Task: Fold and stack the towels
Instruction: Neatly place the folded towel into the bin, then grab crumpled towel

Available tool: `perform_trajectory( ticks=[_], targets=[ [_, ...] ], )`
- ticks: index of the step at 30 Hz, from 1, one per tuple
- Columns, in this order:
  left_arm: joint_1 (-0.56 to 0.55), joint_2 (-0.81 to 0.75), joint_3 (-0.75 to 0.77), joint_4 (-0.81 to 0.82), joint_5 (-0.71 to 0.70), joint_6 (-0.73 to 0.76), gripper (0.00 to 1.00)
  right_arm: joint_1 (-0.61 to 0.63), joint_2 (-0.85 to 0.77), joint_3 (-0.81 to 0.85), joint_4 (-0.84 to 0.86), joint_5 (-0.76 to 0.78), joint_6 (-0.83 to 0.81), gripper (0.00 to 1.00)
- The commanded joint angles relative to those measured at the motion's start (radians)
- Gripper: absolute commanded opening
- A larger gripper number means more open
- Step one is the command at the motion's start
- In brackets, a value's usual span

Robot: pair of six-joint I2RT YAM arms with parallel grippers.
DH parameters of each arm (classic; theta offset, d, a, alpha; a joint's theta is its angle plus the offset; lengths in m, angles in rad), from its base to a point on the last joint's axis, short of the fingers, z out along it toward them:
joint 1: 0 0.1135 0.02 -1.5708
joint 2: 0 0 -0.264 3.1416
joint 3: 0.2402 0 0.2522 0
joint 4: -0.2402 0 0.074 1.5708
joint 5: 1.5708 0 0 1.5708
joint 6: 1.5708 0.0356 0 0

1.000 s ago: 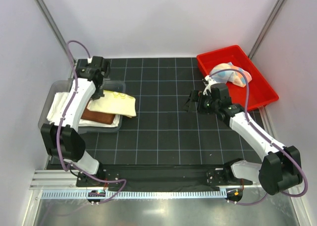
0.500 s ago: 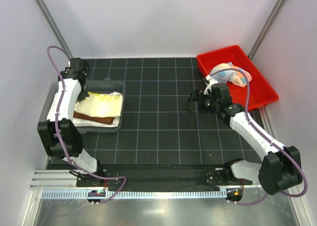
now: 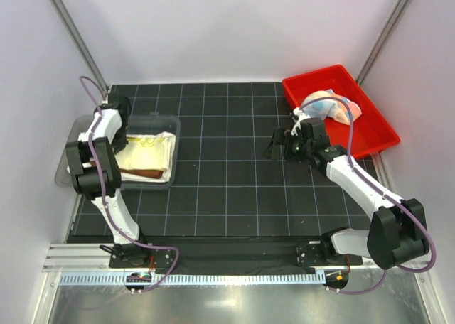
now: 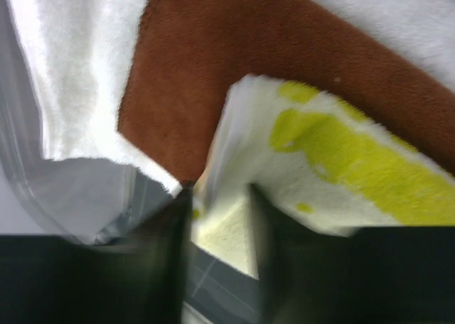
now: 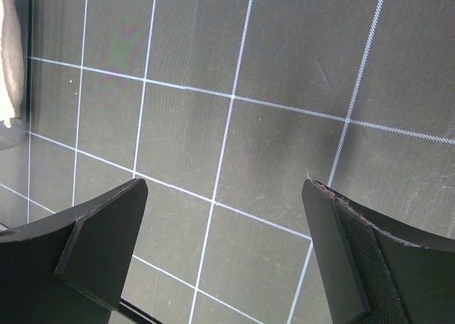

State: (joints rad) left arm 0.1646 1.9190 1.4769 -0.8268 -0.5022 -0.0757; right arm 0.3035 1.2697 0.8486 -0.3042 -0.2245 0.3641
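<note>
Left gripper: jaws narrowly parted, a corner of the yellow towel between them; whether they pinch it, I cannot tell. Just beyond the fingertips lie the brown towel and the white towel, all 3 in the clear bin. Risk: lifting away with that corner snagged would drag the fold open. Right gripper gapes wide, holding nothing, above the black gridded mat. Behind its wrist, 1 pastel towel lies bunched in the red tray. Pale walls enclose the table.
</note>
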Motion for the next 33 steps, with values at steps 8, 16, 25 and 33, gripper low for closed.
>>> perform_trajectory(
  ticks=[8,16,25,33],
  targets=[
    [-0.017,-0.092,0.203,-0.103,-0.052,-0.116,0.59,-0.006,-0.009,0.089,-0.021,0.034,0.013,1.0],
    [-0.14,-0.23,-0.016,0.075,0.571,-0.243,0.59,-0.006,0.066,0.227,-0.081,0.068,0.052,1.0],
    [-0.235,-0.127,-0.09,0.172,0.717,-0.277,0.58,-0.006,0.077,0.259,-0.092,0.093,0.038,1.0],
    [-0.237,-0.098,-0.023,0.163,0.65,-0.289,0.58,-0.004,0.079,0.264,-0.102,0.116,0.01,1.0]
  ],
)
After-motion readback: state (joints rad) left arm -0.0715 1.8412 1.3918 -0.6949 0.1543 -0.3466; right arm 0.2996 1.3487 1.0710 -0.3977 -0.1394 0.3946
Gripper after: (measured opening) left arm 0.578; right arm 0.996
